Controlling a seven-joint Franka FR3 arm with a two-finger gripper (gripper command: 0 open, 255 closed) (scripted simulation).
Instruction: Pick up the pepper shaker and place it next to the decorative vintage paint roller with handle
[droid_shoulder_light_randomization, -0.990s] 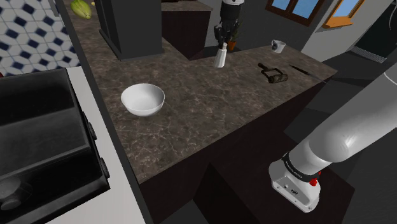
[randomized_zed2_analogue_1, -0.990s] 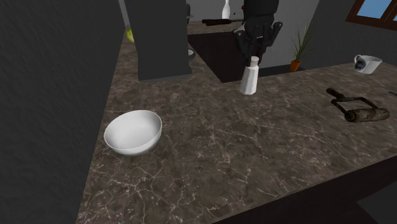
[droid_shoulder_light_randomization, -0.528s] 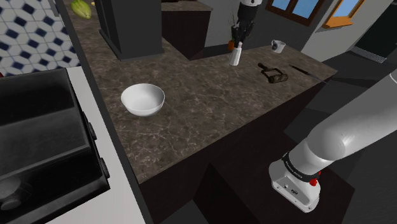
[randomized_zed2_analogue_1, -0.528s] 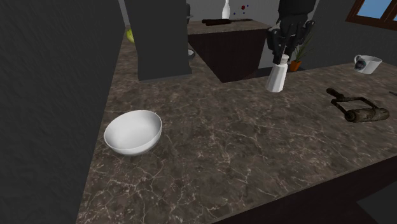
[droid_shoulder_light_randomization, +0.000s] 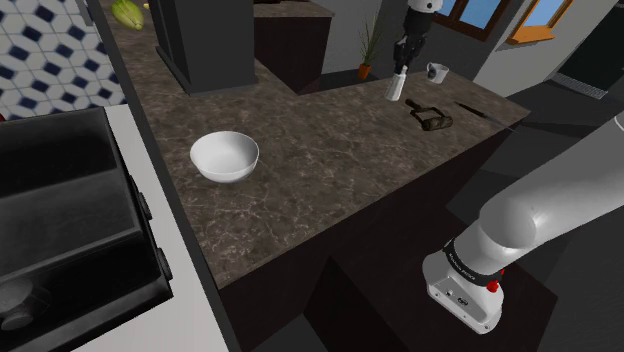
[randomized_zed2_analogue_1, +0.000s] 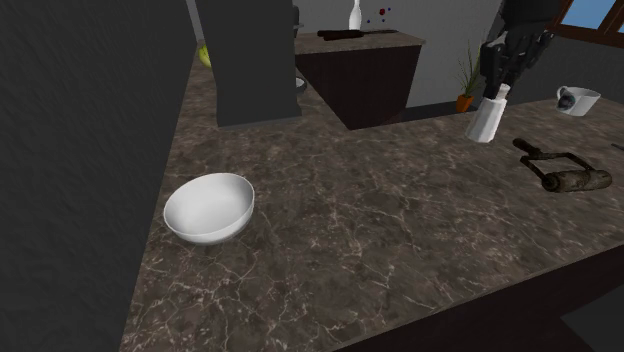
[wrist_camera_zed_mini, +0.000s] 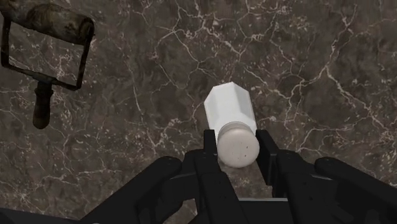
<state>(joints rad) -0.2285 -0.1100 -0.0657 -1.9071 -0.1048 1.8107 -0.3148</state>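
The dark marble countertop (droid_shoulder_light_randomization: 330, 160) carries the paint roller (randomized_zed2_analogue_1: 565, 175) near its right end in the second exterior view. The white pepper shaker (randomized_zed2_analogue_1: 484, 120) hangs slightly tilted, apparently clear of the surface, left of the roller's handle end. My gripper (wrist_camera_zed_mini: 236, 141) clamps the shaker's cap. I judge the coming travel to be rightward, then down beside the roller.
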